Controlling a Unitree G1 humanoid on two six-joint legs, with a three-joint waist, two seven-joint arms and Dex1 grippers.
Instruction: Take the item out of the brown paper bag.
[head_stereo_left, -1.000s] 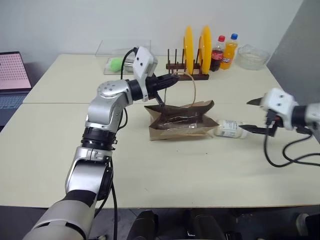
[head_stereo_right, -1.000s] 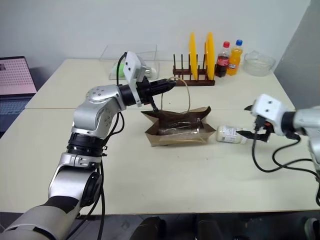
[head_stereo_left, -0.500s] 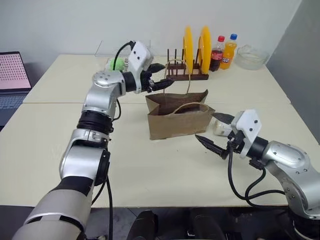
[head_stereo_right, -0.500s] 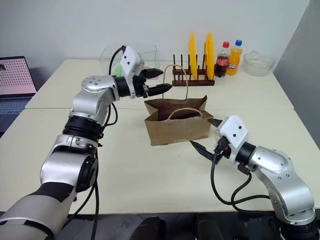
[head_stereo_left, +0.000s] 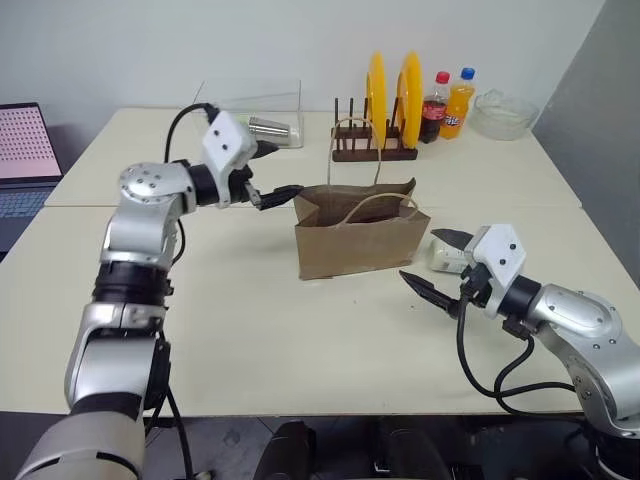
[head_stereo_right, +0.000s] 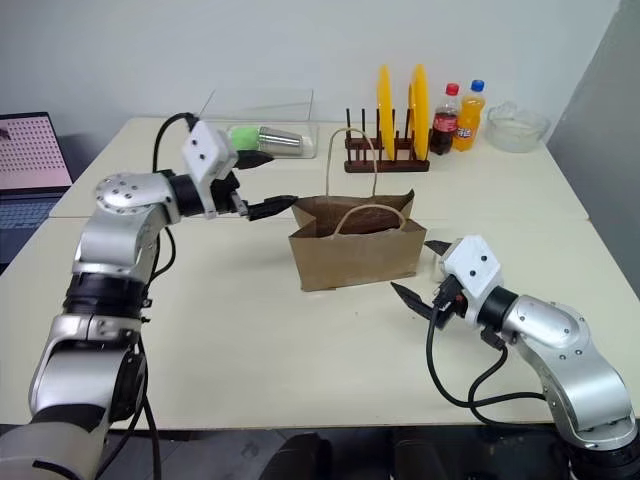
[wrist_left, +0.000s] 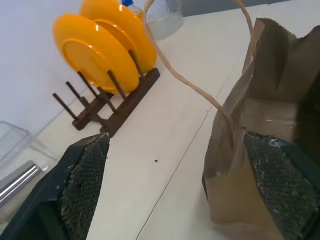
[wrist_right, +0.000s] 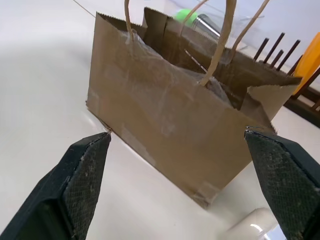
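The brown paper bag (head_stereo_left: 360, 242) stands upright mid-table, mouth open, one loop handle raised and the other drooping over the front. My left gripper (head_stereo_left: 275, 172) hovers open just left of the bag's top edge, holding nothing; in the left wrist view the bag (wrist_left: 260, 130) sits by one fingertip (wrist_left: 280, 180). My right gripper (head_stereo_left: 437, 262) is open well above the table to the right of the bag, facing its side (wrist_right: 165, 110). The item (head_stereo_left: 443, 258), a clear plastic thing, is inside the bag; a white bottle lies on the table outside the bag, close beside the right gripper's fingers.
A wooden rack with two yellow plates (head_stereo_left: 390, 90) stands behind the bag, with a cola bottle (head_stereo_left: 437, 105), an orange bottle (head_stereo_left: 458, 100) and a glass bowl (head_stereo_left: 503, 113) to its right. A clear box holds a green ball (head_stereo_right: 243, 135) and a metal cup (head_stereo_right: 280, 138). A laptop (head_stereo_left: 25, 150) sits far left.
My left gripper opened, let go of the bag's handle and drew away to the left. The bag went from tipped to upright. My right arm swung in from the far right toward the bag.
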